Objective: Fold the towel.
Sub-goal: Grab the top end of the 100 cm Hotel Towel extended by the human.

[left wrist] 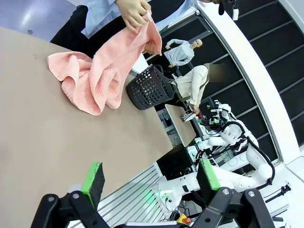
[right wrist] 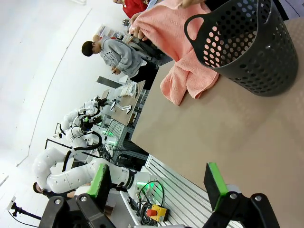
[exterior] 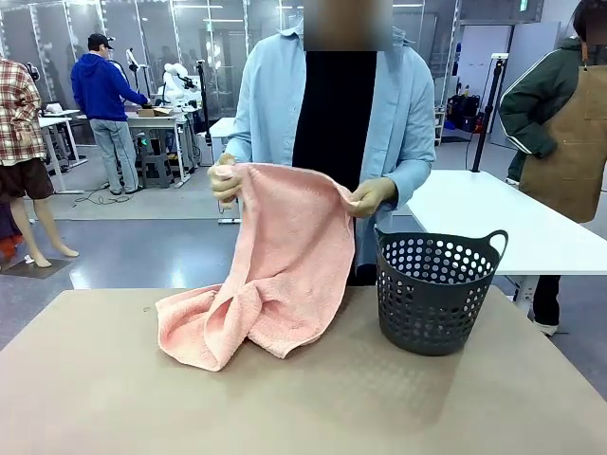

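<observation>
Towel (exterior: 275,275) folding looks barely begun. A person (exterior: 398,123) holds the top edge up, and the rest lies bunched on the table (exterior: 285,408) beside the grey basket (exterior: 434,294). Left end effector (left wrist: 151,173) and right end effector (right wrist: 157,180) stand wide — empty, well apart from it.

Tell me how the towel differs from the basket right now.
The towel is salmon pink and limp; the basket is dark grey, rigid and perforated. The towel hangs from the person's hands, its lower end bunched; the basket stands upright, untouched. Both rest on the table.
</observation>
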You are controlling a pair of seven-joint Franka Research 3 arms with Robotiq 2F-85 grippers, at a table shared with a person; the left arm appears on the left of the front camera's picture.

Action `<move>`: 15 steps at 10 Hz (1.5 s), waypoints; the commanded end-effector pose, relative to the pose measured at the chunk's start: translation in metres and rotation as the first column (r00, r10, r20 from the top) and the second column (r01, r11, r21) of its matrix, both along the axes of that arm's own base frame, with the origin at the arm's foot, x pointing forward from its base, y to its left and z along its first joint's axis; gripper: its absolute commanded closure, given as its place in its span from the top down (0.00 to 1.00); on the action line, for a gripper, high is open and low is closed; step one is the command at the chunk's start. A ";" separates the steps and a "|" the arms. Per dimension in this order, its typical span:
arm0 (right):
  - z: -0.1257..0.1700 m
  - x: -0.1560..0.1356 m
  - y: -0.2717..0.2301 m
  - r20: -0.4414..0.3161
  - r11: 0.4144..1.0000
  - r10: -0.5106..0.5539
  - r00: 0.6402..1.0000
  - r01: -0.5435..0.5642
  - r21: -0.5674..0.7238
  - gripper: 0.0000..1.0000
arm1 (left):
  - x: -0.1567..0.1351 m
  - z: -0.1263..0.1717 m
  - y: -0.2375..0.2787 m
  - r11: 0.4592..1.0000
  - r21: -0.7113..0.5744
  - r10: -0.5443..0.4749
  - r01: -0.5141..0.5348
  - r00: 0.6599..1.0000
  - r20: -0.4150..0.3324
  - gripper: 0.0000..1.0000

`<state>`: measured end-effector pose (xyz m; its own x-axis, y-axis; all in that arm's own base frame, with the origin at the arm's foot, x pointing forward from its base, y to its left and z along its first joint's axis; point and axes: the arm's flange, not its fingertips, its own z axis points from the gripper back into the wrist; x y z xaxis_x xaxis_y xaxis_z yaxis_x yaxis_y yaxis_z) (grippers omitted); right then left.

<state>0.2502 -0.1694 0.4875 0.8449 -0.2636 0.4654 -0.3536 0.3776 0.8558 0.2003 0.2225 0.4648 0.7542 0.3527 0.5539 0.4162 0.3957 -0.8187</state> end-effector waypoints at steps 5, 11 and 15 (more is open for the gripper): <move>0.001 0.001 -0.001 0.021 1.000 0.001 1.000 -0.001 0.004 1.00 | 0.001 0.001 0.002 1.000 -0.010 -0.004 0.005 1.000 0.028 1.00; 0.001 0.001 -0.001 0.021 1.000 0.001 1.000 -0.001 0.004 1.00 | 0.001 0.001 0.002 1.000 -0.010 -0.004 0.005 1.000 0.028 1.00; 0.001 -0.001 0.001 0.000 1.000 -0.006 1.000 0.006 -0.011 1.00 | 0.000 0.000 -0.001 1.000 0.025 0.010 -0.010 1.000 0.003 1.00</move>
<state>0.2498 -0.1700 0.4875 0.8444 -0.2656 0.4652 -0.3519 0.3796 0.8556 0.2004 0.2222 0.4652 0.7551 0.3515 0.5534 0.4130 0.4004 -0.8180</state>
